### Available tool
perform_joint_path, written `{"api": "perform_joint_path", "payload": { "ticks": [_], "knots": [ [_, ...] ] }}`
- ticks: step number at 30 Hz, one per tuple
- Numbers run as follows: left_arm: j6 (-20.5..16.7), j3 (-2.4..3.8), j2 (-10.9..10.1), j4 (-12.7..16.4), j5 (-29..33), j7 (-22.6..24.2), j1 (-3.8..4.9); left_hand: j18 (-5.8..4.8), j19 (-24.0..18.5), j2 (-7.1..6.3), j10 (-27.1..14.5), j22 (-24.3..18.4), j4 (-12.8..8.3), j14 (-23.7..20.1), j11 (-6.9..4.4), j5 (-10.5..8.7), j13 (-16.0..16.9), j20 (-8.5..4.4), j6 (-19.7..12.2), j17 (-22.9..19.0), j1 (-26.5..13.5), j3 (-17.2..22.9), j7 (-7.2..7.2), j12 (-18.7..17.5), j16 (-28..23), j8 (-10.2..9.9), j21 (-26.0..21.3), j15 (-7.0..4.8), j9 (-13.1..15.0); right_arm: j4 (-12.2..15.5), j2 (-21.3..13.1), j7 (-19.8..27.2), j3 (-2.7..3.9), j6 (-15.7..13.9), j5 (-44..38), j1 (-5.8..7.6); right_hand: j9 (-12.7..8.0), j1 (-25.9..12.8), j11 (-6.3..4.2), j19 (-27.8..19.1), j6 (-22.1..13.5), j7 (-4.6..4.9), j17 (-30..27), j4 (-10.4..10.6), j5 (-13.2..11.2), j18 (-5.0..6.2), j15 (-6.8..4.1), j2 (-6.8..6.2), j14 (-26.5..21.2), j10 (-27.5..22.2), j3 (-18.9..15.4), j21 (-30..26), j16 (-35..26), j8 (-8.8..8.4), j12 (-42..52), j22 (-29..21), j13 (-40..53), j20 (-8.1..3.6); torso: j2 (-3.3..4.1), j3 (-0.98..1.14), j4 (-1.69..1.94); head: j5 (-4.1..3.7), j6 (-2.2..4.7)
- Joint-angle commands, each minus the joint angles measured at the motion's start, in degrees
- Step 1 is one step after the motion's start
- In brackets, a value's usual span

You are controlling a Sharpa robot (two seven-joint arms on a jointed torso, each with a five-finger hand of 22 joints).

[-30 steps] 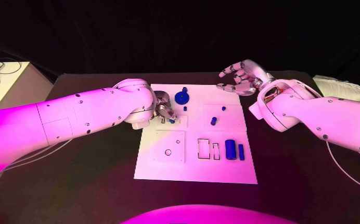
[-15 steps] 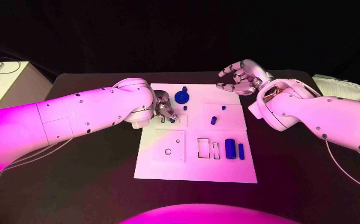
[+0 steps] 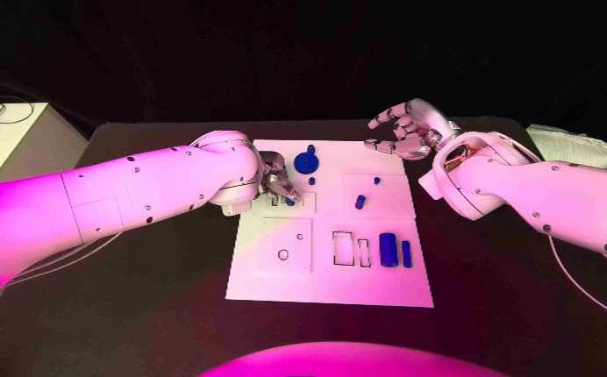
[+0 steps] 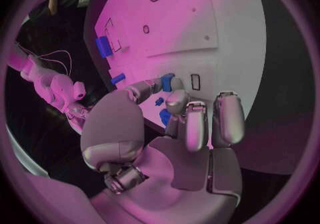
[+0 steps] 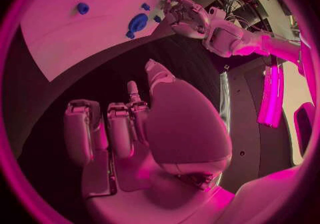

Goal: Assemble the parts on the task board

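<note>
Black surface (image 3: 152,280), white board (image 3: 332,285): small blue part (image 4: 167,81) is pinched by left hand (image 3: 276,179); misalignment risks a jam. Right hand (image 3: 407,131) is held nearly shut, empty.

one white task board (image 3: 332,280) lies on one black worktop (image 3: 152,307). seven blue parts show on it: one round disc (image 3: 306,164), four small pegs (image 3: 360,202), two upright oblong blocks (image 3: 389,250). two silver hands (image 3: 278,180).

The left hand (image 3: 274,180) covers part of the small blue part (image 4: 167,81) at its fingertips, so can't tell if it's actually gripped.
</note>
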Motion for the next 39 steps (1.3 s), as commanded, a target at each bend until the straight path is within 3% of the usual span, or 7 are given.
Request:
{"api": "perform_joint_path", "payload": {
  "ticks": [1, 22, 39],
  "knots": [
    [1.5, -0.15, 0.3, 0.1, 0.0, 0.7, -0.22, -0.43, 0.3, -0.3, 0.2, 0.0, 0.3, 5.5, -0.33, -0.3, 0.0, -0.13, 1.1, 12.6, -0.5, -0.6, -1.05, 0.2, 0.2, -0.3, -0.2, -0.43, -0.1, 0.0, 0.0, 0.4, 0.01, 0.6, -0.2, -0.04, -0.1, -0.7, 0.01, 2.8, 0.0, 0.15, 10.5, 0.0, 0.2, 0.9, 0.46, -0.01, 4.9, -0.2, 0.3, -0.4, -0.2, -0.29, -0.3, 10.3, 8.6, 0.35, 0.0, 0.02, -0.01, -0.03, -0.07],
    [1.0, -0.16, 0.2, -0.2, -0.4, 0.6, -0.22, -0.45, 0.4, 0.09, 0.0, 0.1, 2.8, 5.5, -0.26, -0.51, 0.0, -0.13, 1.5, 12.7, -0.5, -5.8, -0.97, 0.2, 0.2, -0.8, -0.3, -0.39, -0.3, 0.1, -0.1, 0.4, 0.01, 0.5, -0.2, -0.05, -0.1, -0.7, 0.01, 2.8, 0.0, 0.15, 10.5, 0.0, 0.2, 0.91, 0.46, -0.01, 4.9, -0.3, 0.3, -0.5, -0.3, -0.3, -0.3, 10.3, 8.5, 0.35, 0.01, -0.04, 0.01, -0.09, -0.06],
    [0.7, -0.13, -0.4, -0.3, -1.1, 0.5, -0.22, -0.45, 0.5, -0.06, -0.1, 0.2, 6.4, 5.5, -0.18, -0.76, 0.2, -0.07, 1.8, 12.8, -0.5, -11.9, -0.88, 0.3, 0.2, -1.0, -0.4, -0.32, -0.3, 0.1, -0.2, 0.5, 0.01, 0.4, -0.2, -0.06, -0.1, -0.9, 0.02, 2.7, 0.0, 0.16, 10.3, 0.0, 0.1, 0.95, 0.46, -0.02, 4.8, -0.3, 0.3, -0.6, -0.3, -0.3, -0.4, 10.2, 8.5, 0.35, -0.02, -0.03, 0.02, -0.09, 0.05]
  ]
}}
